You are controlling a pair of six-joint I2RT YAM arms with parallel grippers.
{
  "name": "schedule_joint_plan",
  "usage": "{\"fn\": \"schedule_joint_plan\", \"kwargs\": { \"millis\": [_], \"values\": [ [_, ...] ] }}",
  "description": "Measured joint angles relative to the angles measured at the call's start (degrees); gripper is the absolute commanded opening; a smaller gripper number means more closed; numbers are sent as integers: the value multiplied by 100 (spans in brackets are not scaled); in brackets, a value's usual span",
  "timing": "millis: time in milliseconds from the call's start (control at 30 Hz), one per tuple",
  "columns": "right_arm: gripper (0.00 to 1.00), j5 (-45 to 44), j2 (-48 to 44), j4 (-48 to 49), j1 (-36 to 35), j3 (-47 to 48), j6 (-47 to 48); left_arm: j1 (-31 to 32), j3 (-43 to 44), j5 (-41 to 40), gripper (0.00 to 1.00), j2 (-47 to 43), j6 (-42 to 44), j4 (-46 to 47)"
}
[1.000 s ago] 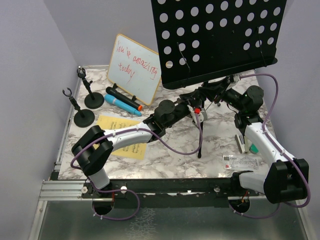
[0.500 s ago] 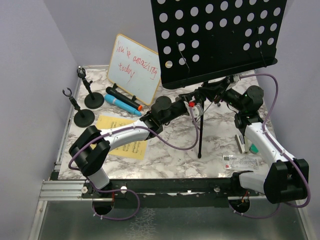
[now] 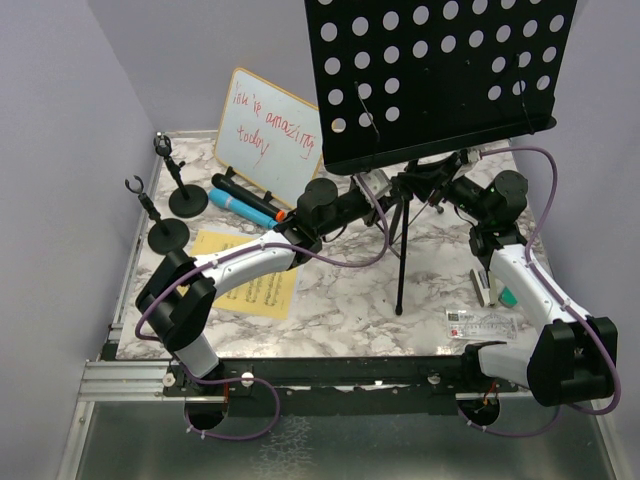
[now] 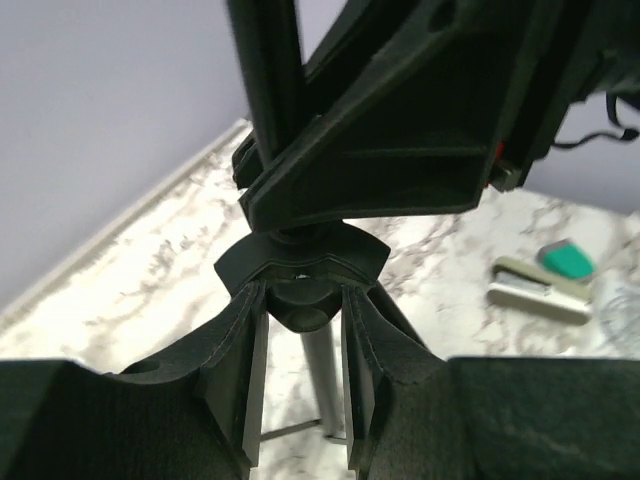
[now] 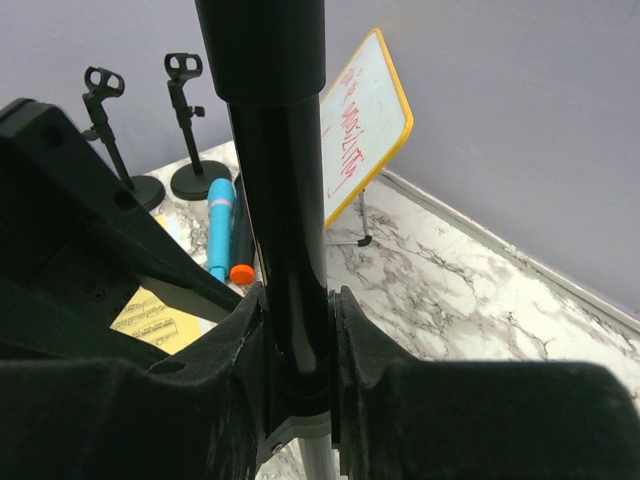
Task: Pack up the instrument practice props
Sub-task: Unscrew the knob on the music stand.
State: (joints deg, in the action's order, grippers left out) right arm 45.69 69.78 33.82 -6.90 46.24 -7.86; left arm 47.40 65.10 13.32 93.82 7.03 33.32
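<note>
Two grippers hold the tall black music stand (image 3: 440,120) — its hole-punched desk tilted over thin tripod legs: left gripper (image 4: 300,305) pinches the hub, right gripper (image 5: 295,335) clamps the glossy pole.

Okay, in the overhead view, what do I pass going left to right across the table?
mic holders → yellow sheet music → music stand leg → stapler
</note>
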Motion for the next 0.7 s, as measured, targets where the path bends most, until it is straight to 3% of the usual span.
{"fn": "schedule_joint_plan", "kwargs": {
  "millis": [333, 567, 633, 700],
  "values": [
    [1, 17, 24, 4, 0, 11, -9, -39, -48, -638, 0, 0, -3560, -37],
    [1, 26, 33, 9, 0, 17, -31, -92, -107, -870, 1, 0, -5182, -37],
    [1, 28, 33, 4, 0, 20, -31, -96, -118, -916, 25, -4, -5431, -42],
    [1, 37, 33, 2, 0, 20, -31, -98, -129, -935, 42, -20, -5455, -46]
  ]
}}
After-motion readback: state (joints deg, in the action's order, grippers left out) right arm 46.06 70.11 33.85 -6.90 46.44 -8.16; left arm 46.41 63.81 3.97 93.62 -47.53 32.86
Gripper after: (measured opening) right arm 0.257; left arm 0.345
